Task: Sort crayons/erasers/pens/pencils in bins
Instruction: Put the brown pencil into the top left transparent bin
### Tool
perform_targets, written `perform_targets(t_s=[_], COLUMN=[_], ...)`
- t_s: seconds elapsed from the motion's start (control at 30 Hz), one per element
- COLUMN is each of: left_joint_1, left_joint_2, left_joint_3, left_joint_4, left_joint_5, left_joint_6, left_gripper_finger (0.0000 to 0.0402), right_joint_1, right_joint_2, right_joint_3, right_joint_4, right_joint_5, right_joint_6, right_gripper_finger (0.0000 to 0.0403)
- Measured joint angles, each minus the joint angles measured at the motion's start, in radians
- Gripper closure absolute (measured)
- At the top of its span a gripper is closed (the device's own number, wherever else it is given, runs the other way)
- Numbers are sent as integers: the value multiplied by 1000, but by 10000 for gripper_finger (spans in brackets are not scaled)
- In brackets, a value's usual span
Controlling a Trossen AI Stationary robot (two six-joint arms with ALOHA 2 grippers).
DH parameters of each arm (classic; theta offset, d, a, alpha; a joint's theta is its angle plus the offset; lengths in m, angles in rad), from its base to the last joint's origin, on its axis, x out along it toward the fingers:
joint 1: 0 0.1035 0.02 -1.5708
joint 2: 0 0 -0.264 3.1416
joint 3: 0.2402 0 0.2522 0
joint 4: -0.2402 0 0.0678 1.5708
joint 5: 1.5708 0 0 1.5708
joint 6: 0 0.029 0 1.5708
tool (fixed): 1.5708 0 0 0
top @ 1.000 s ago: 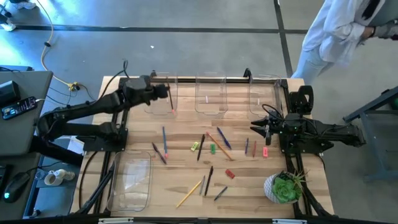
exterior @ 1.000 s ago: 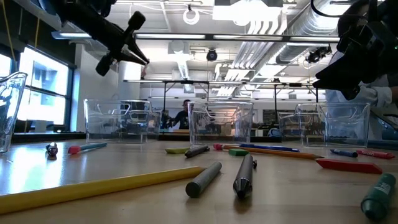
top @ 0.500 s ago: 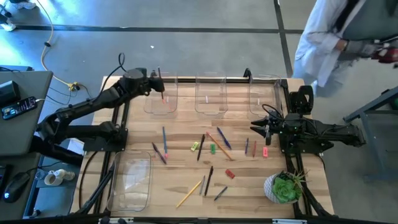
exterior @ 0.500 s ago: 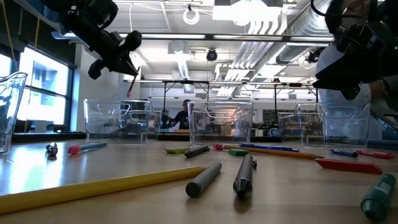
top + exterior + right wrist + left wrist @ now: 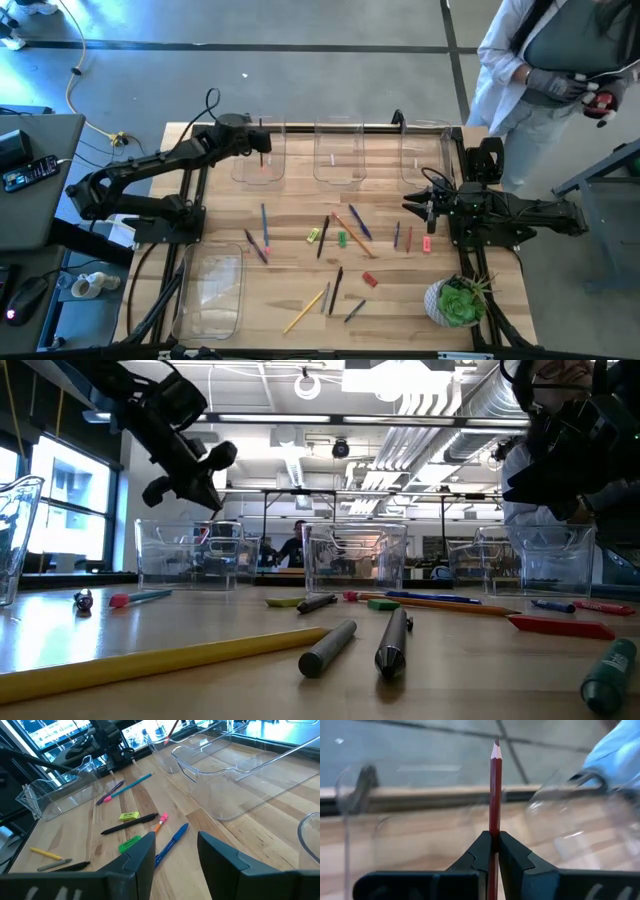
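Note:
My left gripper (image 5: 260, 143) hangs over the far-left bin (image 5: 262, 172) and is shut on a red pencil (image 5: 495, 785), whose sharpened tip reaches past the fingers. In the low view it (image 5: 212, 492) stands just above that bin's rim. Two more clear bins (image 5: 338, 152) (image 5: 425, 150) stand along the far edge, and a longer one (image 5: 212, 290) stands near left. Loose pens, pencils, crayons and erasers lie flat on the table's middle (image 5: 335, 245). At the right side, my right gripper (image 5: 412, 205) stands open and touches nothing. My left gripper pinches the red pencil's shaft (image 5: 494, 827) between its two fingers, which lie across it. The longer, pointed end stands out beyond the fingers; the other end runs back between them. The pencil is lifted clear, above the far-left bin.
A potted plant (image 5: 458, 302) stands at the near right corner. A person in a white coat (image 5: 540, 60) stands beyond the far right corner. A yellow pencil (image 5: 170, 660) and dark pens (image 5: 392, 640) lie close to the near edge.
My left gripper has sunk toward the far-left bin, tipped from nearly level to slanting down, and rolled at the wrist. The red pencil has turned with it and stays held.

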State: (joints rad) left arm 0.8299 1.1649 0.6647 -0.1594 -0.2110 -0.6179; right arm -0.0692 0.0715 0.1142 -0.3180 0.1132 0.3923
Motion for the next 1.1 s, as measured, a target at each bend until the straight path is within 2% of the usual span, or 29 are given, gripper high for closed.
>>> perform_targets(t_s=[0.5,0.93,1.1], left_joint_1=[-26,-27,-27], left_joint_2=[24,25,60], left_joint_3=[0,0,0], left_joint_4=[-91,-138,-136], left_joint_5=[-10,-24,-24], left_joint_6=[210,203,201], left_gripper_finger=[390,390,390], right_joint_1=[0,0,0], right_joint_2=[0,0,0], right_joint_3=[0,0,0], right_joint_4=[0,0,0], right_joint_5=[0,0,0], right_joint_6=[0,0,0], right_gripper_finger=[263,263,263])
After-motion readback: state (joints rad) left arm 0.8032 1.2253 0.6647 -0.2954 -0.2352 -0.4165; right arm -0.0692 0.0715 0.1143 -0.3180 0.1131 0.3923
